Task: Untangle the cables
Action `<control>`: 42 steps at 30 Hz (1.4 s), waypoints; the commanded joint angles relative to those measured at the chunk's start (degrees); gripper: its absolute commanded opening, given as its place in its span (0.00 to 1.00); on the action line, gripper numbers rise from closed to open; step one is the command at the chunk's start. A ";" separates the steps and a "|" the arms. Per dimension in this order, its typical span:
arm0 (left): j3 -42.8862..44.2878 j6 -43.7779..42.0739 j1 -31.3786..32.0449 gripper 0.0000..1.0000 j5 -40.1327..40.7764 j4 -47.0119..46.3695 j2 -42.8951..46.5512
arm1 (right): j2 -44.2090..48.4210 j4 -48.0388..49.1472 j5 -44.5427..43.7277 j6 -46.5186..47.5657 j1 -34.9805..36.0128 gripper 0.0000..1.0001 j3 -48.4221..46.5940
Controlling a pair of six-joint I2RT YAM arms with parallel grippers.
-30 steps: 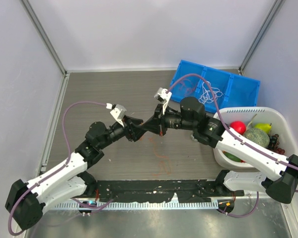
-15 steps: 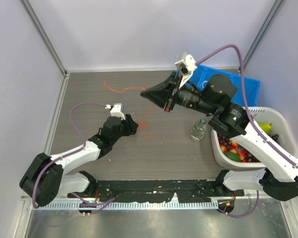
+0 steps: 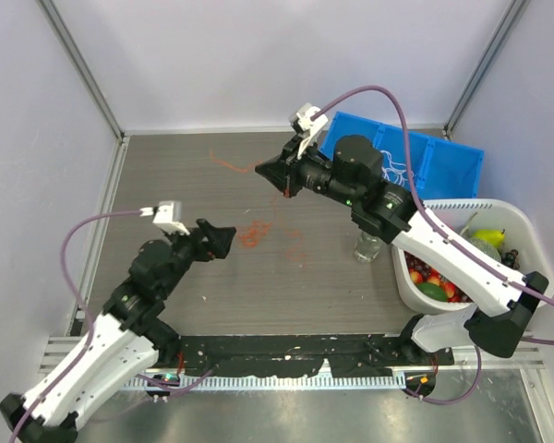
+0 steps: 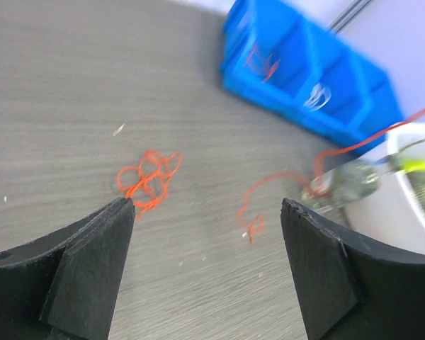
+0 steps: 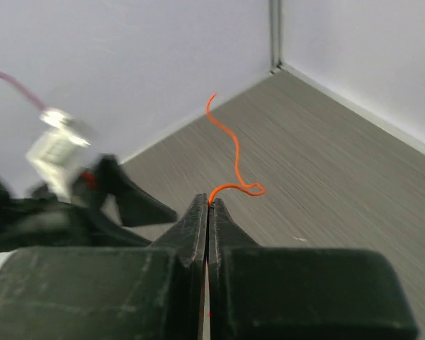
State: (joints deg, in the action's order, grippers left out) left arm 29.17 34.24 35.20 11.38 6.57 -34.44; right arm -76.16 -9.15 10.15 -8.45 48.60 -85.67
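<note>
The right gripper is pinching a single red-orange cable between fully closed jaws. The strand is leaving right at the fingertips and waving loosely ahead of them, mostly free of the table. The left gripper is standing with its jaws spread wide and gripping nothing. A small red-orange clump is lying just ahead of the finger on the left of its wrist view, and a looser curled strand is lying ahead of the gap, nearer the other finger. Far beyond those jaws, a blue bin is holding more red and white cords. These cables are looking very light, limp and thin, so they are likely sagging and snagging on each other rather than holding any shape, and probably slipping from pads that are not closing squarely. The clump is best taken by an outer loop or free end, not its crowded middle, and drawn away gently.
</note>
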 commanded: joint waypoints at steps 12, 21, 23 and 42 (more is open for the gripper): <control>20.66 -17.88 -0.31 1.00 -9.62 11.98 -0.27 | -1.00 4.75 -7.43 -4.65 -17.21 0.01 -5.38; 28.58 -26.50 -0.13 1.00 -13.14 10.22 -10.91 | -12.23 8.35 -4.71 -3.95 -28.37 0.01 -18.90; 27.00 -27.29 -0.04 1.00 -11.91 9.17 -10.39 | -15.75 10.88 -1.99 -3.86 -30.83 0.01 -21.19; 17.41 -32.22 0.57 1.00 -5.31 3.71 -5.73 | -20.96 34.64 -8.72 -10.44 -39.55 0.01 11.22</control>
State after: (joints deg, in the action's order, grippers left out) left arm 46.68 3.53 35.62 4.73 13.37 -41.08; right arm -100.66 19.07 8.03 -16.45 8.86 -75.75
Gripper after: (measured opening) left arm 0.994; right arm 0.036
